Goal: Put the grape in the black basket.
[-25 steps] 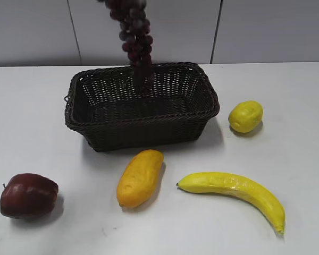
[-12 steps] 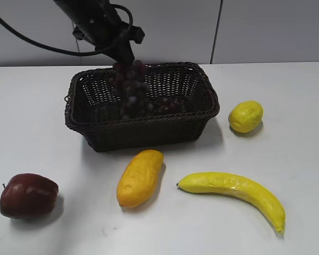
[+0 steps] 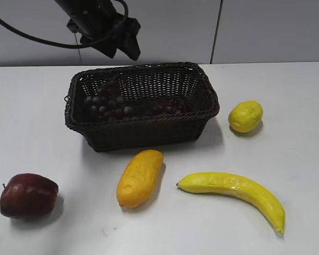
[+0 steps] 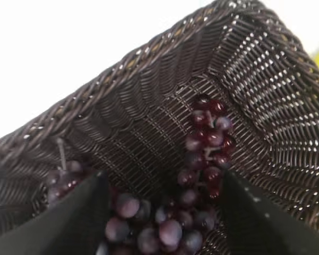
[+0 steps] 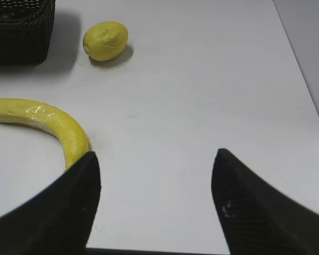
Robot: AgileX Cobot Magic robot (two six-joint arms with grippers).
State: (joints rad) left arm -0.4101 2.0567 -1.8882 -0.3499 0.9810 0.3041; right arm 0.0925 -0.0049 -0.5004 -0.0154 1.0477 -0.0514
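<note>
The white table [image 3: 287,95] is recorded as the bearing surface for everything in view. The black basket [image 3: 143,134] stands at its far middle, upright, and is the largest item present.

The grape [image 3: 109,106] is found inside the basket, lying on the woven floor toward the left end, with a thinner strand trailing to the right. The placement is judged complete or very nearly so.

The left gripper [image 4: 162,212] is held above the basket with its jaws spread wide apart; nothing is clamped between them, and the bunch is seen lying loose below. The right gripper [image 5: 157,180] is likewise parted and empty, held over bare table near the banana [image 5: 42,122].

Of the remaining items, the banana lies front right, the mango-like yellow fruit [image 3: 140,178] in front of the basket, the apple [image 3: 28,195] front left, and the lemon [image 3: 245,116] just right of the basket.

Handling is judged as follows: the bunch is light, limp and knobbly, liable to swing and sag when lifted; individual berries could be squeezed off. A hold at the thick stem end would be advised.

The stem itself cannot be clearly made out. Part of the bunch is screened by the basket wall in the exterior view and cut off at the bottom of the left wrist view.
</note>
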